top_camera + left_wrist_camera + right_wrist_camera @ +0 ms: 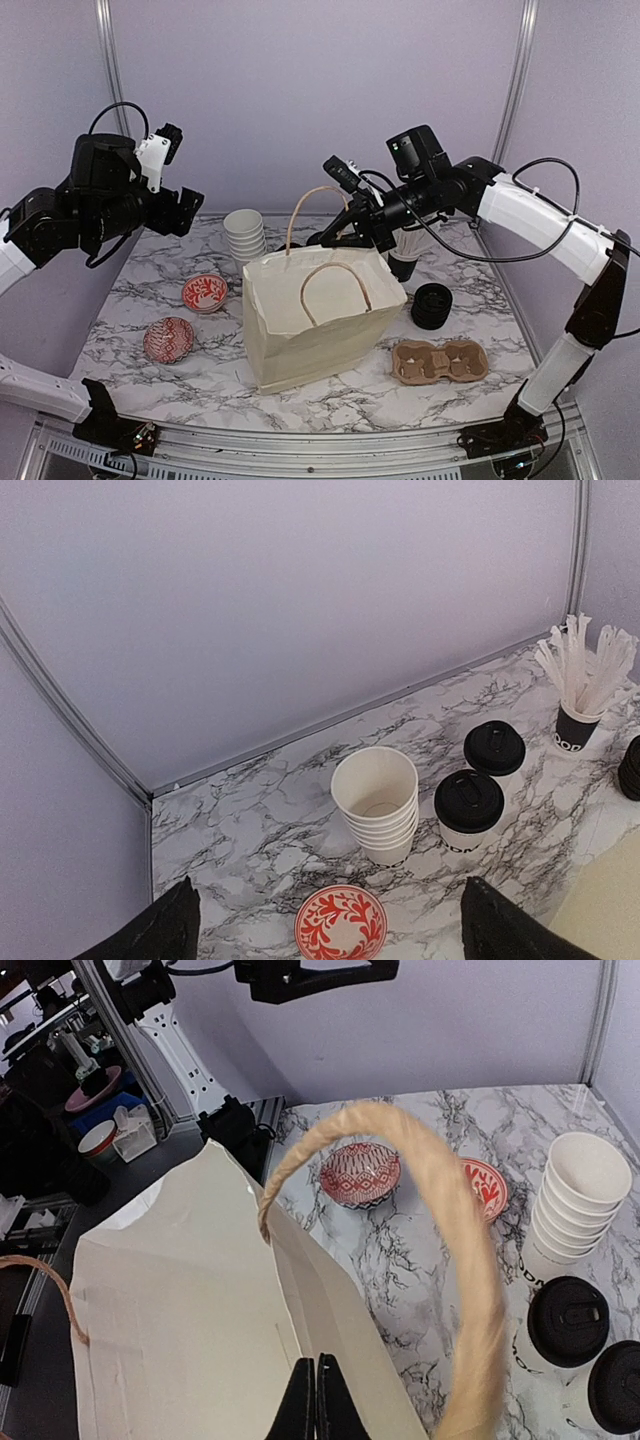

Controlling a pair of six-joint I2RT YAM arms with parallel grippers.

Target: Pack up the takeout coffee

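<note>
Two takeout coffee cups, white with black lids, stand near the back of the table in the left wrist view (469, 802) (494, 748) and at the right wrist view's lower right (567, 1322) (618, 1388). In the top view the bag and right arm hide them. A cream paper bag (320, 320) with twine handles stands at the table's middle. My right gripper (352, 232) is shut on the bag's far rim (316, 1400). My left gripper (185, 212) is open and empty, held high over the table's left rear (325, 945).
A stack of lidless white cups (245, 235) stands left of the coffees. Two red patterned bowls (204, 292) (169, 340) lie at the left. A black cup of stirrers (577, 725), a stack of black lids (432, 305) and a cardboard cup carrier (440, 361) are at the right.
</note>
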